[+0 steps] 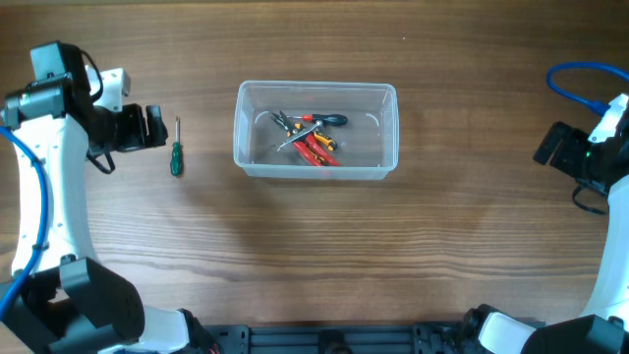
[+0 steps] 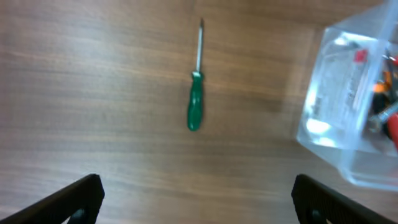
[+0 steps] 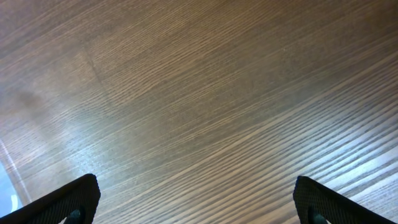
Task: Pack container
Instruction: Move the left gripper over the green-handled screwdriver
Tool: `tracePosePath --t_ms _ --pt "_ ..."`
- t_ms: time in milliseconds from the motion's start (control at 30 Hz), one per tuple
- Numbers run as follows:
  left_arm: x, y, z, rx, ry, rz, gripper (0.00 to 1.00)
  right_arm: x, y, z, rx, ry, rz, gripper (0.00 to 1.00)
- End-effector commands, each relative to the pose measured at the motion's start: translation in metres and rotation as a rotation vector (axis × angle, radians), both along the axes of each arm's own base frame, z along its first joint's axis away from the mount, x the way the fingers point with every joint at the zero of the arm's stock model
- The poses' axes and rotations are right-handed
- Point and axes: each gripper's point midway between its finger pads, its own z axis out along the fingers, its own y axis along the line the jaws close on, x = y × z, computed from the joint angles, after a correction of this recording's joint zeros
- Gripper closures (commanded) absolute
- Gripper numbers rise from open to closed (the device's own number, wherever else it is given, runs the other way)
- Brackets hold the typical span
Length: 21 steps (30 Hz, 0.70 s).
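The clear plastic container (image 1: 314, 93) stands at the table's middle back, holding several hand tools with red, orange and black handles (image 1: 313, 138). It also shows at the right edge of the left wrist view (image 2: 348, 99). A green-handled screwdriver (image 1: 176, 152) lies on the wood left of the container, also in the left wrist view (image 2: 195, 106). My left gripper (image 1: 154, 126) is open and empty, just left of the screwdriver, its fingers wide apart (image 2: 198, 199). My right gripper (image 1: 550, 146) is open and empty at the far right, over bare wood (image 3: 196, 199).
A blue cable (image 1: 580, 84) loops behind the right arm. The wooden table (image 1: 314, 256) stretches in front of the container. The arm bases stand at the front edge, either side of the middle.
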Motion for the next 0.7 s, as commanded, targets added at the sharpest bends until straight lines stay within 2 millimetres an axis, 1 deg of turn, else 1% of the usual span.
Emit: tracePosePath --t_ms 0,67,133,200,233,333,467,533,600,667 --pt "0.002 0.012 -0.038 0.033 0.088 -0.025 0.0 0.0 0.001 -0.001 0.014 -0.005 -0.012 0.0" --pt "0.008 0.013 -0.057 0.03 0.114 -0.076 0.0 0.0 0.001 -0.001 0.014 -0.005 -0.012 0.0" --pt "0.015 0.011 -0.07 0.029 0.124 -0.088 0.0 0.0 0.001 -0.001 0.014 -0.005 -0.012 0.0" --pt "0.024 0.003 -0.084 0.028 0.132 -0.115 0.0 0.0 0.001 -0.001 0.015 -0.005 -0.013 0.0" --pt "0.027 -0.001 -0.087 0.028 0.135 -0.127 0.0 0.0 0.001 -0.001 0.014 -0.005 -0.012 0.0" --pt "0.042 -0.019 -0.095 0.039 0.125 -0.181 0.0 0.0 0.001 -0.001 0.014 -0.005 -0.012 0.0" --pt "0.058 -0.03 -0.1 0.053 0.121 -0.212 0.0 0.0 0.001 -0.001 0.014 -0.005 -0.013 0.0" --pt "0.057 -0.03 -0.109 0.045 0.147 -0.208 0.0 0.0 0.001 -0.001 0.014 -0.005 -0.013 0.0" --pt "0.051 -0.03 -0.117 0.044 0.184 -0.207 0.0 0.0 0.001 -0.001 0.014 -0.005 -0.013 0.0" --pt "0.049 -0.024 -0.123 0.069 0.209 -0.182 0.0 0.0 0.001 -0.001 0.014 -0.005 -0.012 0.0"
